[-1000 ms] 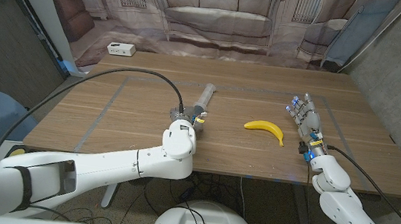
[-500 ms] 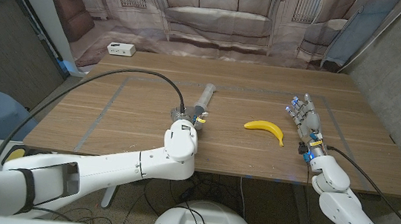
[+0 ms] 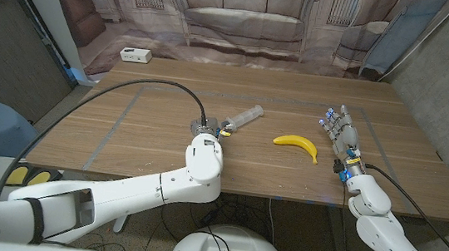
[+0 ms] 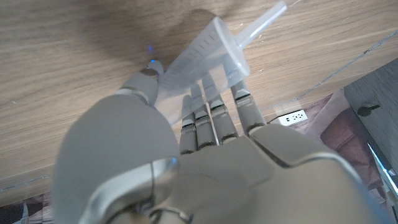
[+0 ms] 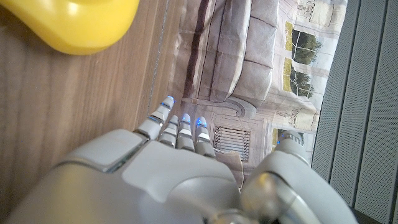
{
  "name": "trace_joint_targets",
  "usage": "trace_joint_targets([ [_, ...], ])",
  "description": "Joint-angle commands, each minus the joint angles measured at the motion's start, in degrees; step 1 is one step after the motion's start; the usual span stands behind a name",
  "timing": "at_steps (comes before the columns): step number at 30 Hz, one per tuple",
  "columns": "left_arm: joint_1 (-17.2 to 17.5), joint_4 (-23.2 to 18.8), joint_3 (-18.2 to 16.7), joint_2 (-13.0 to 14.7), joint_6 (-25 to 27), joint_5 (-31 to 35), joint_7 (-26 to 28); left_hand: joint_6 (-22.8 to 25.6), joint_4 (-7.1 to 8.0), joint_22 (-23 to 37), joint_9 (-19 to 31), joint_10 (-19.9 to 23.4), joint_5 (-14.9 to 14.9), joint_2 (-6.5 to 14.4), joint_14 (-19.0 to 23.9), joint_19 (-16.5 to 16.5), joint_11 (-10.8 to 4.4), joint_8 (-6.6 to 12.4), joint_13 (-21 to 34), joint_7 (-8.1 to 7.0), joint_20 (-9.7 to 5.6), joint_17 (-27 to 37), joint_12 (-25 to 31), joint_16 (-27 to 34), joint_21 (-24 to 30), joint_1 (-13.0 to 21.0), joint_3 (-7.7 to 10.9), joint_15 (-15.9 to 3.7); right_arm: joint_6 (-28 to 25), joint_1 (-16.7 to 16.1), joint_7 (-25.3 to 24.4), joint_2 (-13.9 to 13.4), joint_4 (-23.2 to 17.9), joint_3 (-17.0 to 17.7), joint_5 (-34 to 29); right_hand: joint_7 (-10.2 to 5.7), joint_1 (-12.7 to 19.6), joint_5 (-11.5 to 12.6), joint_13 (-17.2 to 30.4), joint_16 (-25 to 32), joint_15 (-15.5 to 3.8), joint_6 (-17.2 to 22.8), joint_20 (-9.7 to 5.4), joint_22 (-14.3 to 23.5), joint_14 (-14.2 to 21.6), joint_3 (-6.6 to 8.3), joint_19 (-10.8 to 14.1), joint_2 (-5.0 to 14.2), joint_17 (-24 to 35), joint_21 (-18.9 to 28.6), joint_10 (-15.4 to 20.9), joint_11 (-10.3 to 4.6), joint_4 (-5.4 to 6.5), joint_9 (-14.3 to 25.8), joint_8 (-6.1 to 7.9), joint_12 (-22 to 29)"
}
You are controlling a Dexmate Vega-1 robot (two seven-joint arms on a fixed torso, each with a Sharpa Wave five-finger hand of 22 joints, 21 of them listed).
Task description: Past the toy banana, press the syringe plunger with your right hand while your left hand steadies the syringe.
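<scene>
1. Fingers of the left hand reach over the barrel end of the syringe and touch it, thumb on one side, the rest on the other; whether they truly clamp it I cannot tell. That placement suits steadying, leaving the plunger end free.
2. Worktop carries everything, with the syringe near its middle, angled toward two o'clock from the left hand.
3. Right hand stands at three o'clock of the toy banana, fingers straight and apart, holding nothing. It can pass beyond the banana to reach the plunger.
4. Toy banana lies between the syringe and the right hand, apart from both.
</scene>
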Motion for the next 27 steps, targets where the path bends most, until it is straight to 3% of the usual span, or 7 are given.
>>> trace_joint_targets([
  [1, 2.30, 0.23, -3.49, -1.51, 0.03, 0.03, 1.54, 3.40, 0.01, 0.19, 0.32, 2.81, 1.16, 1.65, 3.13, 3.43, -0.10, 0.71, 0.82, 0.58, -1.77, 0.32, 1.15, 0.93, 1.97, 4.61, 1.88, -0.77, 0.09, 0.38, 0.37, 0.18, 0.28, -0.22, 0.04, 0.08, 0.37, 0.13, 0.16, -0.28, 0.19, 0.73, 0.05, 0.17, 0.27, -0.25, 0.54, 0.05, 0.33, 0.02, 0.13, 0.09, -0.14, 0.17, 0.10, -0.06],
  [7, 2.30, -0.81, -4.49, -1.13, 0.03, -4.43, 5.70, 8.38, 0.12, 0.20, 0.74, 7.22, 2.46, 2.45, 8.38, 6.40, -0.05, 1.84, 2.24, 0.40, -4.35, 0.34, 2.88, 1.97, 4.58, 9.88, 4.53, -2.61, 0.16, 0.43, 0.45, 0.24, 0.27, -0.21, 0.15, 0.08, 0.36, 0.13, 0.17, -0.28, 0.17, 0.75, 0.06, 0.17, 0.33, -0.26, 0.62, 0.02, 0.33, 0.03, 0.11, 0.00, -0.14, 0.17, 0.09, -0.10],
  [17, 2.43, -2.59, -6.06, -0.08, -0.54, -12.00, 13.21, 12.03, 0.02, 0.20, 1.36, 10.61, 3.62, 3.28, 11.80, 7.98, 0.14, 2.73, 3.72, 1.22, -5.68, 0.56, 4.21, 2.38, 6.87, 14.56, 7.25, -3.64, 0.04, 0.35, 0.49, 0.38, 0.21, -0.16, 0.54, 0.06, 0.35, 0.14, 0.19, -0.25, 0.32, 0.82, 0.11, 0.17, 0.51, -0.27, 0.73, 0.07, 0.36, 0.02, 0.31, 0.03, -0.11, 0.17, 0.09, -0.10],
  [20, 3.66, -3.02, -7.87, -0.03, -1.49, -14.52, 17.23, 12.79, 0.20, 0.19, 1.54, 11.21, 3.75, 3.42, 12.57, 8.61, 0.23, 2.95, 4.03, 1.39, -6.09, 0.68, 4.42, 2.55, 7.52, 15.16, 7.60, -3.77, 0.11, 0.36, 0.50, 0.31, 0.17, -0.22, 0.31, 0.03, 0.35, 0.14, 0.19, -0.26, 0.21, 0.84, 0.13, 0.18, 0.52, -0.27, 0.77, 0.09, 0.37, 0.02, 0.32, -0.01, -0.11, 0.17, 0.08, -0.12],
  [21, 6.82, -2.86, -11.21, -0.87, -4.60, -15.19, 22.02, 13.21, 0.28, 0.19, 1.60, 11.55, 3.78, 3.43, 13.02, 8.76, 0.07, 3.09, 4.14, 1.44, -6.24, 0.73, 4.55, 2.70, 7.71, 15.27, 7.66, -3.80, 0.04, 0.27, 0.33, 0.40, -0.03, -0.17, 0.45, 0.06, 0.37, 0.14, 0.19, -0.26, 0.22, 0.84, 0.11, 0.17, 0.54, -0.26, 0.79, 0.09, 0.36, 0.03, 0.33, -0.03, -0.11, 0.17, 0.08, -0.12],
  [24, 9.97, -2.78, -14.53, -2.09, -7.35, -16.81, 28.35, 14.57, 0.75, 0.19, 1.63, 12.99, 3.70, 3.31, 14.52, 9.78, 0.18, 3.42, 4.49, 1.58, -7.01, 0.81, 5.07, 3.12, 8.62, 15.15, 7.59, -4.51, 0.15, 0.16, 0.08, 0.41, -0.25, -0.10, 0.32, 0.03, 0.37, 0.14, 0.20, -0.26, 0.24, 0.84, 0.15, 0.18, 0.60, -0.27, 0.89, 0.09, 0.37, 0.05, 0.34, 0.00, -0.12, 0.17, 0.06, -0.14],
  [27, 10.67, -2.88, -15.50, -2.30, -8.18, -18.32, 31.05, 15.40, 0.84, 0.17, 1.61, 13.62, 3.56, 3.00, 15.46, 10.57, -0.04, 3.56, 4.77, 1.78, -7.70, 0.73, 5.26, 3.25, 9.33, 15.06, 7.56, -5.27, 0.34, 0.12, 0.02, 0.40, -0.30, -0.08, 0.13, 0.07, 0.40, 0.15, 0.20, -0.23, 0.13, 0.80, 0.10, 0.18, 0.70, -0.25, 1.01, 0.12, 0.37, 0.09, 0.40, -0.03, -0.13, 0.17, 0.04, -0.13],
])
